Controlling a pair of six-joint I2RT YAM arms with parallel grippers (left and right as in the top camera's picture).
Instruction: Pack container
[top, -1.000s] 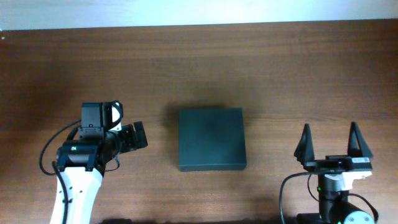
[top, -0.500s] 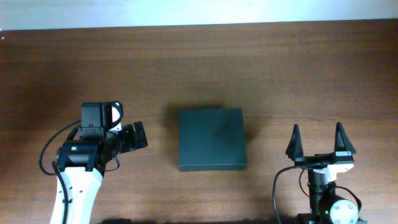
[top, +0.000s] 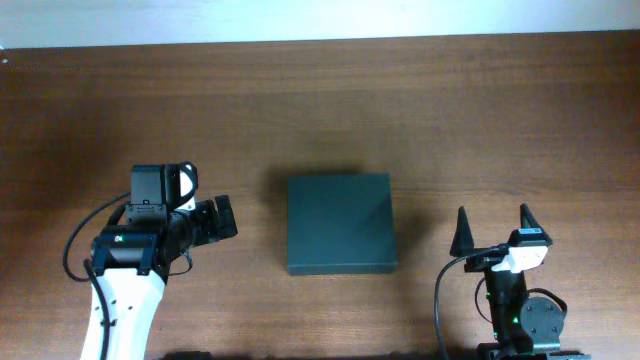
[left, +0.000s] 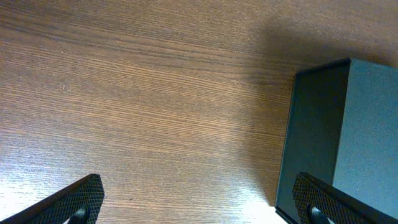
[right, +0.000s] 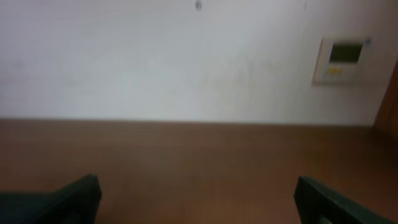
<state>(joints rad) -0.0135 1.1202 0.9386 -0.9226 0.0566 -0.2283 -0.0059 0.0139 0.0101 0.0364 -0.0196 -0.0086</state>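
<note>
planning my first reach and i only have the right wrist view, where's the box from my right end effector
Observer: The box sits mid-way across the table, to the left of the right end effector and clear of it.
Operator: lid up or down
Observer: Down, as far as the overhead view shows; the top lies flat.
Operator: what's the left arm doing
Observer: The left end effector is open and points mostly down at the table to the left of the box without touching it.
</note>
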